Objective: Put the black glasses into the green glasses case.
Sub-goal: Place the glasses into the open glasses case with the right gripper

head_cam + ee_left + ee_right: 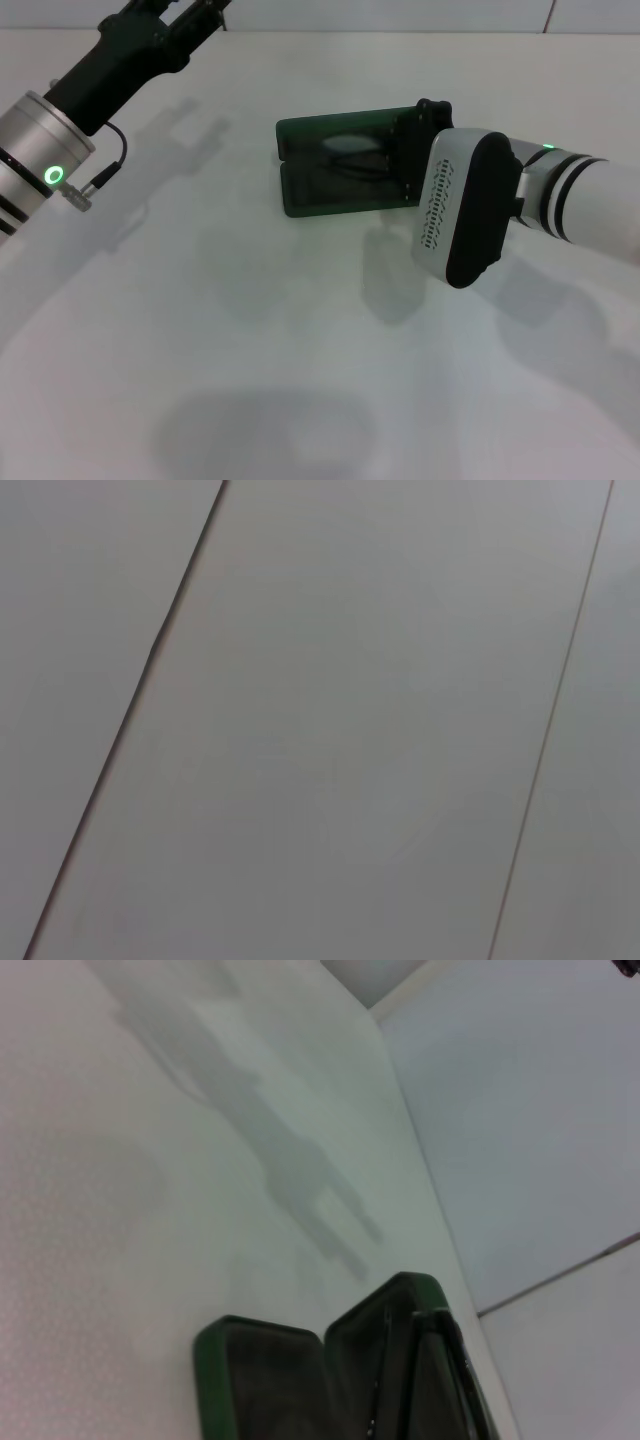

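The green glasses case (335,190) lies open on the white table, just past the middle in the head view. The black glasses (350,150) lie inside it, partly hidden by my right gripper (420,140), which hangs over the case's right end. In the right wrist view the open case (260,1380) shows its dark lining, with a thin black piece of the glasses (445,1345) along one half. My left gripper (195,15) is raised at the far left, cut off by the picture's top edge and well away from the case.
The white table (250,350) runs all around the case, with only shadows on it. The table's far edge (320,32) meets a pale wall. The left wrist view shows only grey wall panels (350,730).
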`<state>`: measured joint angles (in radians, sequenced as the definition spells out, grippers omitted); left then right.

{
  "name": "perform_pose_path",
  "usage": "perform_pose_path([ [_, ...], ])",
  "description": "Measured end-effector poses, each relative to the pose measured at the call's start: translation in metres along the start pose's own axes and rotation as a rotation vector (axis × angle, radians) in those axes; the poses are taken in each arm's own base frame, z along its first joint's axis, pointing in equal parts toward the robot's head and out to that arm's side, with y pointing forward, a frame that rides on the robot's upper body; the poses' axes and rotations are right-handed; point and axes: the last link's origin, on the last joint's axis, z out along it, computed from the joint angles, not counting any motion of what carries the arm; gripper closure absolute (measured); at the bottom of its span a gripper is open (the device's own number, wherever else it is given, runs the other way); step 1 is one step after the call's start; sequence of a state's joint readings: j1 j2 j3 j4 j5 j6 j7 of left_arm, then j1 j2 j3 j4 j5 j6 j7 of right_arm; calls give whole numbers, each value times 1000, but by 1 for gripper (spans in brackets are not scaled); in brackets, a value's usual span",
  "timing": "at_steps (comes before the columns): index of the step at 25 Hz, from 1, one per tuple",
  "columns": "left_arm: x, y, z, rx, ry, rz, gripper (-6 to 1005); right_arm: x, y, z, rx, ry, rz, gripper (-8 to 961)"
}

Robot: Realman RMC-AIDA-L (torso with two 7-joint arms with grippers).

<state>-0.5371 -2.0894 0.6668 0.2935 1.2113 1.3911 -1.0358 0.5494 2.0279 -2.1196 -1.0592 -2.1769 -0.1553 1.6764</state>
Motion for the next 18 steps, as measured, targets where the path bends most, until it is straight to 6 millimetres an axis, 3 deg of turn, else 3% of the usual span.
perform_pose_path([
  [18,-3,2,4,-9,-18,-4,276,-1,8,8,17,-4,3,821],
])
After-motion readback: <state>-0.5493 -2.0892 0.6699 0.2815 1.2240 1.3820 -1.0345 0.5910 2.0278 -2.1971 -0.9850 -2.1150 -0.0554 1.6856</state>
